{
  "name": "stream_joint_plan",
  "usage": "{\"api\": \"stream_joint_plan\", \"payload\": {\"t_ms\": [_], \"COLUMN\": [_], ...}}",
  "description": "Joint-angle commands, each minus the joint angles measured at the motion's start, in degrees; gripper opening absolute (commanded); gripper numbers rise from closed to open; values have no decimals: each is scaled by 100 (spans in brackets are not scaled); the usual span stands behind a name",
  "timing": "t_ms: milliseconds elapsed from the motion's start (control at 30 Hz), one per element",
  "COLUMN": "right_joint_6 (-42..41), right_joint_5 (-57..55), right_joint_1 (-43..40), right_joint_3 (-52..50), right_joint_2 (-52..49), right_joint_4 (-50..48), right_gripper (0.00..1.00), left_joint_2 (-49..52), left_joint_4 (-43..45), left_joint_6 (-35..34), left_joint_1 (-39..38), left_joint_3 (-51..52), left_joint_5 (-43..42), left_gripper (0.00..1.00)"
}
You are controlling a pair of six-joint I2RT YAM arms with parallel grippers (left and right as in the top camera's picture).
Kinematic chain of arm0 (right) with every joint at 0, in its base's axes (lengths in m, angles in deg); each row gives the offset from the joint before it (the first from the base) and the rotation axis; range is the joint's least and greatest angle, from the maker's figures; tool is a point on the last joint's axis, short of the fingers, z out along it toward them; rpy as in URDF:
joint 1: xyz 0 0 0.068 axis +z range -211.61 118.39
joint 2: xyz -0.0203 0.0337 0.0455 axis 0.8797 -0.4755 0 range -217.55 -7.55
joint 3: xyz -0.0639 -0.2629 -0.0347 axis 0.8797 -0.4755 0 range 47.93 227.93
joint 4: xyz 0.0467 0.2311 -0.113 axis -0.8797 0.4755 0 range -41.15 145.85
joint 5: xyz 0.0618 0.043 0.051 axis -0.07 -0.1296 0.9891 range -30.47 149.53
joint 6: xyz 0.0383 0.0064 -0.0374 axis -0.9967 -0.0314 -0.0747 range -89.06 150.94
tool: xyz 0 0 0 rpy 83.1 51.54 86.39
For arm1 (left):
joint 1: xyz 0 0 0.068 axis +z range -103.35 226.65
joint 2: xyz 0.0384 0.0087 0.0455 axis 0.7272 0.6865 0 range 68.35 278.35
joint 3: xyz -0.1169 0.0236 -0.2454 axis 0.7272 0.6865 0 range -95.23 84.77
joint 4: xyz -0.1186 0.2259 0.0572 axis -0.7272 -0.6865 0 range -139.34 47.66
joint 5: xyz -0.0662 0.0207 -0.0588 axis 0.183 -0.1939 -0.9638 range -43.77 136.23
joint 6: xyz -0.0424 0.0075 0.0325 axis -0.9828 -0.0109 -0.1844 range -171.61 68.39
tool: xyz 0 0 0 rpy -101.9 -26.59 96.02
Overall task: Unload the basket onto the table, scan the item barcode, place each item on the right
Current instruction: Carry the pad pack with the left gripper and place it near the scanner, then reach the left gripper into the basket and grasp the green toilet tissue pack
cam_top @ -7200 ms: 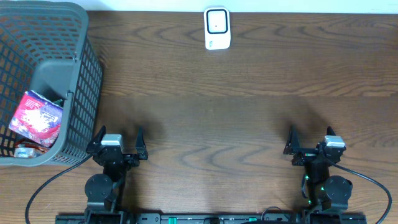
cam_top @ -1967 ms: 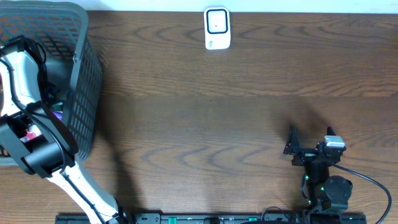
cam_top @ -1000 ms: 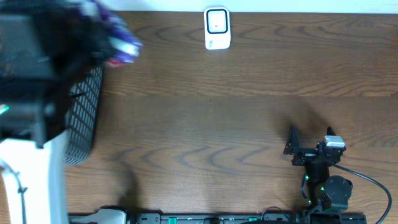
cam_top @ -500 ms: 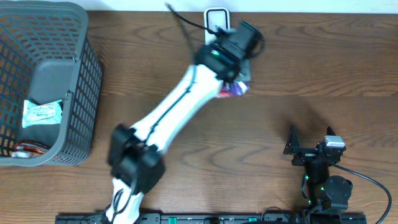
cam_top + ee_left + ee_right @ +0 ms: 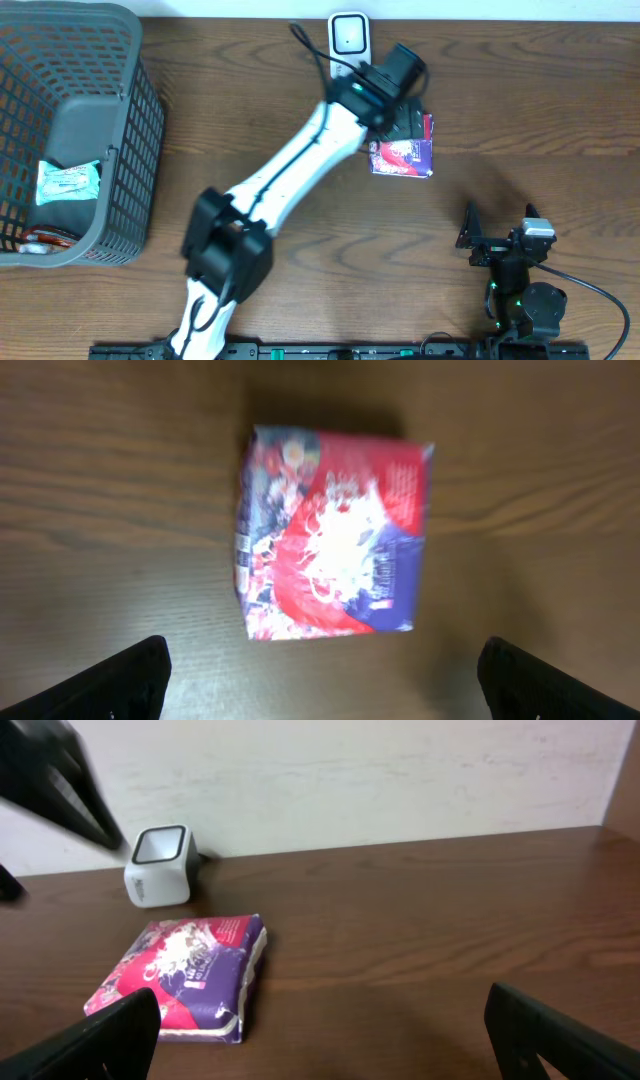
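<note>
As the packet [image 5: 402, 157], lying flat at upper centre just below the scanner [image 5: 349, 45], looks light, soft and slick, pinch its 2 side edges; left gripper [image 5: 407, 124] above it and right gripper [image 5: 498, 222] both gape empty

Packet [image 5: 402, 158] on table [image 5: 520, 110] before scanner [image 5: 349, 35], basket [image 5: 140, 150] far left

White left arm [image 5: 295, 175], black joints [image 5: 225, 250], black fingers [image 5: 130, 675], black right arm [image 5: 515, 272], green lights [image 5: 497, 290]

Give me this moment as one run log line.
left gripper: open over packet | packet: flat on table near scanner | right gripper: open, parked
</note>
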Motion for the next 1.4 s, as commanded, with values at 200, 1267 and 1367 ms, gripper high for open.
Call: {"api": "stream_joint_plan", "payload": {"t_ms": [200, 1267, 1367], "right_joint_6": [52, 52, 52], "right_joint_5": [-50, -50, -50], "right_joint_1": [-11, -11, -11], "right_joint_3": [-7, -7, -7], "right_joint_2": [28, 28, 28], "right_joint_4": [24, 24, 22], "right_gripper": [99, 99, 99], "left_joint_2": [-2852, -1416, -1032], "left_joint_4": [-544, 109, 396], "left_joint_6": [1021, -188, -190], "left_joint_1": [2232, 6830, 6854], "left_joint_3": [-35, 2540, 2540], "left_joint_5": [-9, 1941, 1939], "left_gripper": [98, 98, 98]}}
